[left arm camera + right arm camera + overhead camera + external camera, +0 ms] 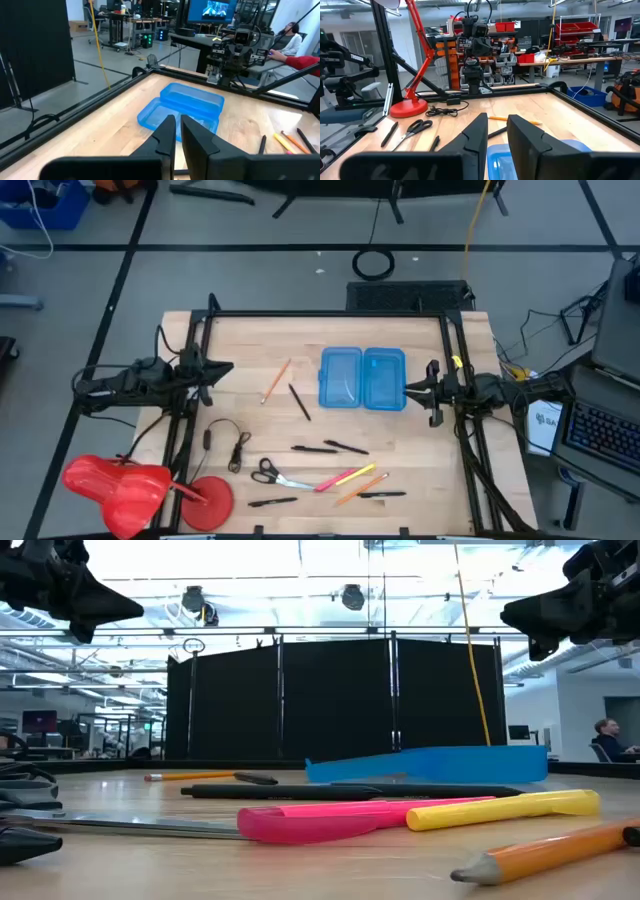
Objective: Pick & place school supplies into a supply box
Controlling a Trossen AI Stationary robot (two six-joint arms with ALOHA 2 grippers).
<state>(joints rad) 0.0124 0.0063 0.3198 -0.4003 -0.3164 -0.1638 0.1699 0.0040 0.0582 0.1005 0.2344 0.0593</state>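
Left gripper (222, 369) parked at the table's left edge, raised off the wood, fingers (167, 132) nearly together and holding nothing. Right gripper (418, 390) parked at the right edge, also raised, fingers (477, 131) a narrow gap apart, nothing between them.

No pickup begun yet, so the step in hand looks like choosing and reaching for a first item. Best done by opening the jaws well before descending, coming down straight over the middle of a thin item, and lining the fingers across its length, not along it. Likely worth taking an isolated piece first to avoid dragging neighbours.

Blue case (362, 378) lying open in two halves, just beside the right gripper and well apart from the left. Orange pencil (276, 381) and black pen (299, 402) between the left gripper and the case, nearer the left. Other supplies clustered toward the table's front: four more black pens (330, 448), another orange pencil, scissors (266, 472), pink marker (337, 479), yellow marker (365, 471), well apart from both grippers. Red lamp (130, 485) and looped cable (228, 442) at the front left, not part of the job.
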